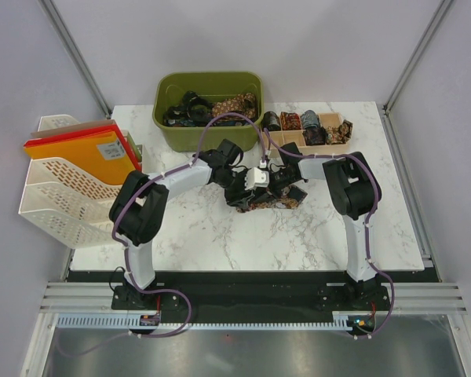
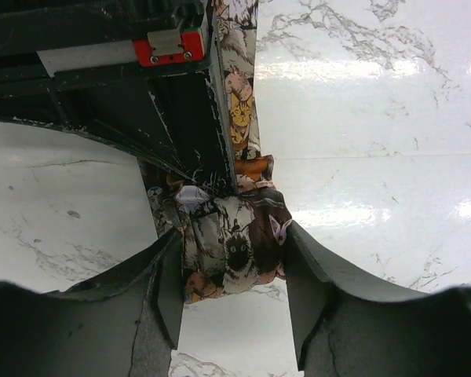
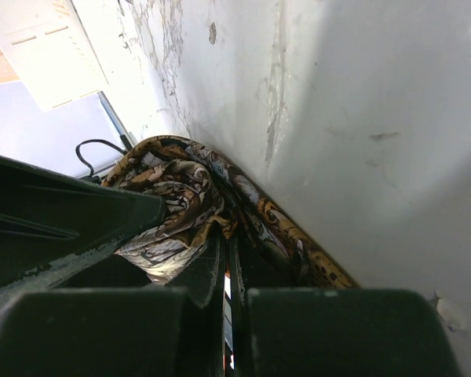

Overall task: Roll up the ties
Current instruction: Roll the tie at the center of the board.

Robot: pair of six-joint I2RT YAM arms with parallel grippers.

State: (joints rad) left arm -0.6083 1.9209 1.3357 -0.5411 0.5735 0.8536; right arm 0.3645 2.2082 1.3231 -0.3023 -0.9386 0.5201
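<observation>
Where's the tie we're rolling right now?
In the top view the patterned tie lies at the table's centre, just in front of the green bin. Its rolled end sits inside the left gripper, with the right gripper alongside.

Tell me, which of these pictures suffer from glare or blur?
Left wrist: white glare bands on the marble table, tie sharp. Right wrist: bright, its near fingers dark and soft. Top external: evenly lit and sharp.
</observation>
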